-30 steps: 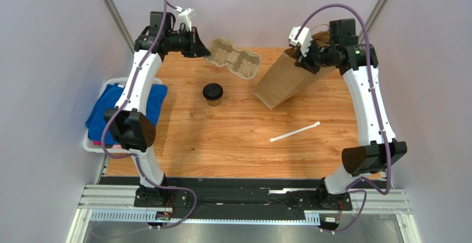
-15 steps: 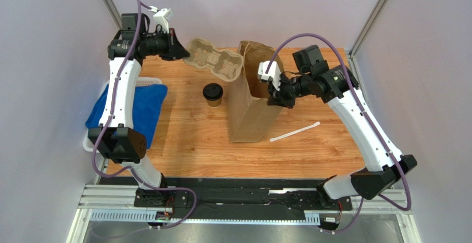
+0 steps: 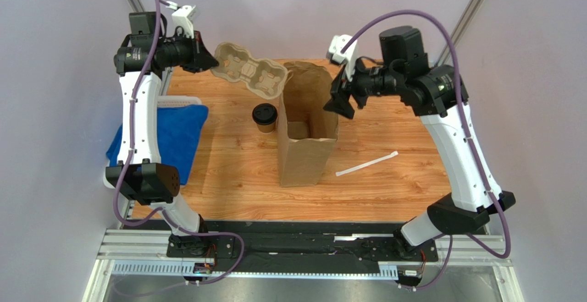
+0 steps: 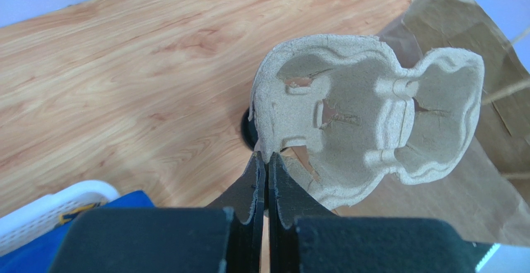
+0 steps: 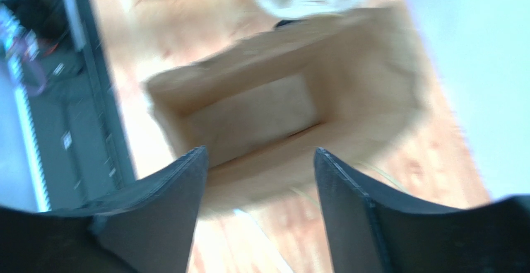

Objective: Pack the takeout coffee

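The takeout coffee (image 3: 264, 116), a small brown cup with a black lid, stands on the table just left of the tall paper bag (image 3: 303, 157). The bag stands upright with its mouth open. My left gripper (image 3: 205, 49) is shut on the rim of the pulp cup tray (image 3: 250, 73) and holds it in the air above the back left of the table. In the left wrist view the tray (image 4: 367, 117) hides all but a sliver of the black lid (image 4: 247, 131). My right gripper (image 3: 339, 101) is open beside the bag's upper right edge, with nothing between its fingers (image 5: 348, 192); past them is the bag's open mouth (image 5: 255, 114).
A white basket (image 3: 180, 100) with a blue cloth (image 3: 155, 137) sits at the table's left edge. A white paper-wrapped straw (image 3: 366, 164) lies on the wood to the right of the bag. Metal frame posts rise at both back corners.
The right gripper swung the bag from leaning at the back right to upright mid-table, then opened and drew off it. The left arm lifted the tray further left and up.
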Controlling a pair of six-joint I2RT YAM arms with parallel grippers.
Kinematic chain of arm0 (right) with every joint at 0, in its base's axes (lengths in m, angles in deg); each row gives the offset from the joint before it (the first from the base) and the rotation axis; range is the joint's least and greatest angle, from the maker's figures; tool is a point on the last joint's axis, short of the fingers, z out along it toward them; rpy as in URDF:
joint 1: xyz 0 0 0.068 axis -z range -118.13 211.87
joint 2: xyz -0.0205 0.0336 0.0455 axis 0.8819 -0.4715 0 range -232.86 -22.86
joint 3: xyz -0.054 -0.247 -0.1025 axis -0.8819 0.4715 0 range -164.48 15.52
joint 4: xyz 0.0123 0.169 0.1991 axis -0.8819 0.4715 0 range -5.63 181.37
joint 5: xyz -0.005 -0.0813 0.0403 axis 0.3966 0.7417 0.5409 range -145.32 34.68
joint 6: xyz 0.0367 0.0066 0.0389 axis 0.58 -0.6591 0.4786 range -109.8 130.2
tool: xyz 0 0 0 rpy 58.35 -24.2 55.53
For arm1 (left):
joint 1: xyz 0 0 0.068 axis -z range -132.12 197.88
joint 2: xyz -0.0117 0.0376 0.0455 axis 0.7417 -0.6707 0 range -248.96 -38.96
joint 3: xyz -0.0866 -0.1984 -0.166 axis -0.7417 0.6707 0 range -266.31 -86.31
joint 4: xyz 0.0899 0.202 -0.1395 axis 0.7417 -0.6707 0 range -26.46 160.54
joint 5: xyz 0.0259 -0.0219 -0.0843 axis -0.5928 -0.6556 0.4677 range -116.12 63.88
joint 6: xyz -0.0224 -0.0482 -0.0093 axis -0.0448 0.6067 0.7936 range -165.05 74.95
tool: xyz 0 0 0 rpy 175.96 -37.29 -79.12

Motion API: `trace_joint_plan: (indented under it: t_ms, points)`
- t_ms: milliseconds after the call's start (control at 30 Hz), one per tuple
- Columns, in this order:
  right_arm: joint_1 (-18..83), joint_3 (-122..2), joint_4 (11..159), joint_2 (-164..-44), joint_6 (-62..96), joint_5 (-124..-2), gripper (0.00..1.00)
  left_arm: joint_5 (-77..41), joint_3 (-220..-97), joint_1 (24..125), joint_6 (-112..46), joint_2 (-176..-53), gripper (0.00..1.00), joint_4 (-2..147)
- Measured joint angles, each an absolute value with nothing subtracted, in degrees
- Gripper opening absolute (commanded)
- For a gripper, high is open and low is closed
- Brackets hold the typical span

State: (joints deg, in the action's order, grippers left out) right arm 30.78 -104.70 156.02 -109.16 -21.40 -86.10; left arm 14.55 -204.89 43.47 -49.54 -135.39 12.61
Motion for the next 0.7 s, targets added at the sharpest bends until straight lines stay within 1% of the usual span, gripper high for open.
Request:
trace_joint_plan:
  t_ms: [133,267,400,500,700]
  points:
    - [35.98,-111.48,152.55,-111.91,-19.41,-86.34,0.70,14.83,-204.87,39.12,-48.09,-135.41,0.00,13.40]
    - [39.87,-116.79,147.78,-118.03,-18.42,-86.34,0.69,15.14,-204.89,36.00,-46.85,-135.41,0.00,14.73]
    - [40.55,-120.75,143.24,-126.08,-18.27,-86.36,0.69,15.10,-204.85,34.38,-46.37,-135.41,0.00,15.52]
    - [40.53,-121.18,139.79,-131.19,-18.53,-86.39,0.68,15.23,-203.78,33.16,-46.04,-135.10,0.00,16.55]
    - [40.29,-121.18,136.53,-136.70,-21.96,-86.28,0.66,15.49,-200.45,30.75,-45.17,-133.86,0.00,17.33]
